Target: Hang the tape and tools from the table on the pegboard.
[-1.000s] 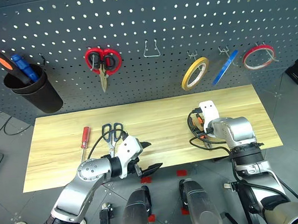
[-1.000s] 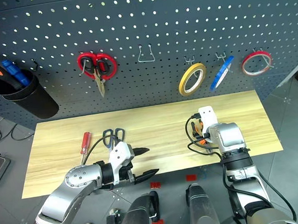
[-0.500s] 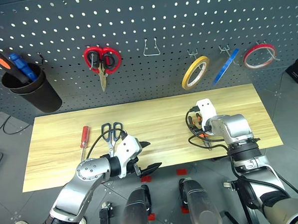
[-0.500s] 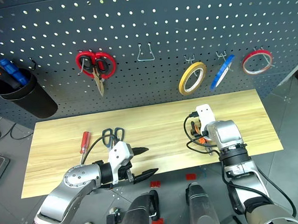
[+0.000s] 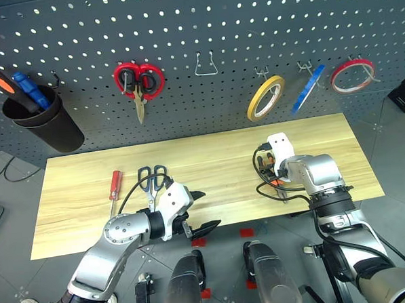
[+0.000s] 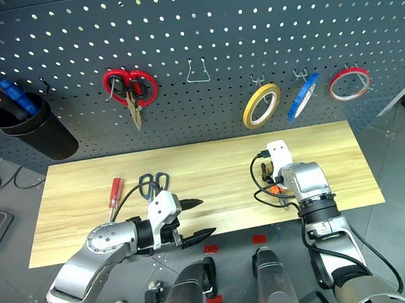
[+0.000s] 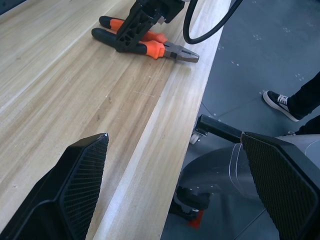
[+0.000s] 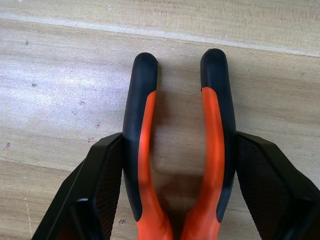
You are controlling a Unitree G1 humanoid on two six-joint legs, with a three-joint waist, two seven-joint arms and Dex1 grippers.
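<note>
Right tool pinches the pliers flat on the desk — left tool spread, empty.

Lighting even and bright, diffuse from above. Light yellowish wooden plank table shows a pale sheen in the right wrist view; orange-and-black-handled pliers cast soft shadows there. Head views sharp, dark grey perforated pegboard bowed at the edges. Left wrist view: black fingers soft.
</note>
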